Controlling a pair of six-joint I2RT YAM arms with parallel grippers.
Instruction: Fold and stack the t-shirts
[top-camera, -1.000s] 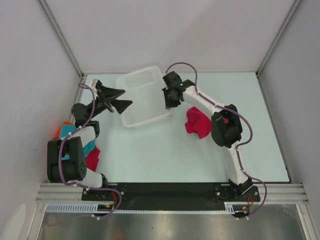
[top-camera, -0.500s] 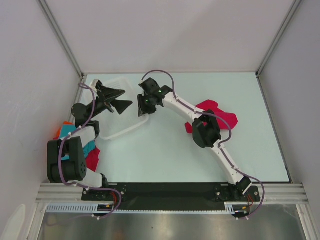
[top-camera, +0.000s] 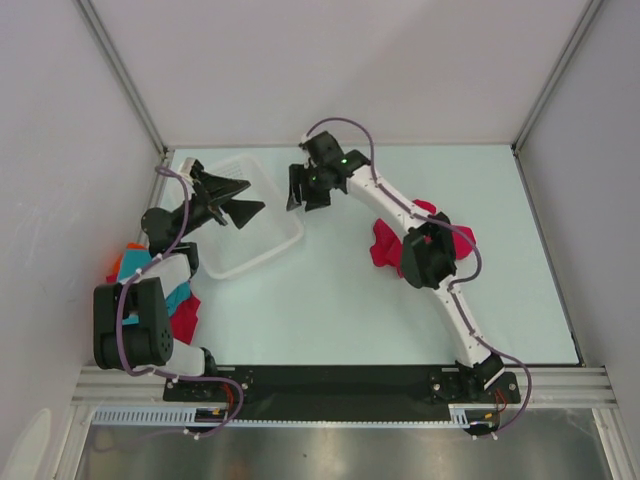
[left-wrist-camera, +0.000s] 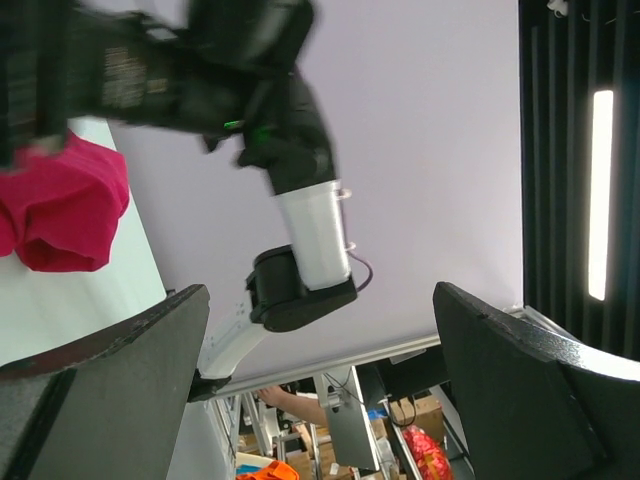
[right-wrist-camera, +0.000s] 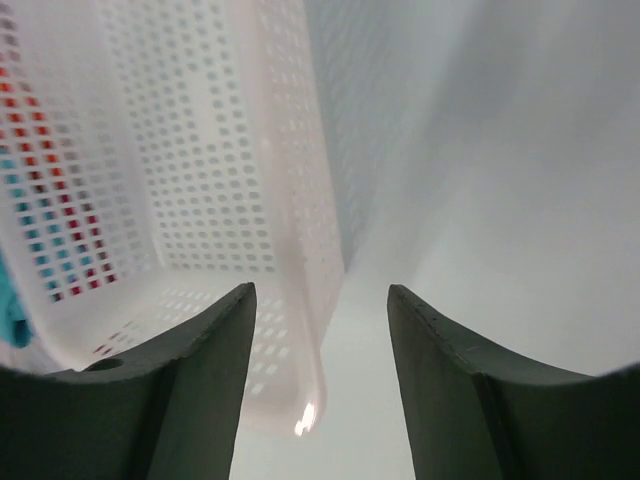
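T-shirts, loose one: a big crimson-red cloth t-shirt (top-camera: 383, 248) lies crumpled on the pale table (top-camera: 330, 300), right of centre. It's partly tucked under the elbow of the right arm (top-camera: 385, 200), and neither gripper has hold of it.
T-shirts, pile: the folded teal shirt (top-camera: 178, 296), red shirt (top-camera: 188, 320) and orange shirt (top-camera: 117, 263) are bunched at the table's left edge. They sit right by the base of the left arm (top-camera: 130, 320), which hides a good chunk of them.
Basket: the white plastic mesh basket (top-camera: 262, 250) sits on the far-left part of the table, well apart from the crimson-red t-shirt.
Right gripper (top-camera: 305, 203): it's just beside the basket's right-hand edge.
Right fingers (right-wrist-camera: 180, 400): partly open, clamping nothing. The wrist camera has the basket wall (right-wrist-camera: 300, 380) lined up in the gap, with one finger over the mesh side and the other over bare table. Can't tell if either one actually touches the plastic.
Left gripper (top-camera: 253, 195): it hangs over the basket, pointing toward the right arm.
Left fingers (left-wrist-camera: 110, 400): spread as wide as they go, with nothing between them. Its camera looks across at the right arm and a bit of the crimson-red t-shirt (left-wrist-camera: 60, 200).
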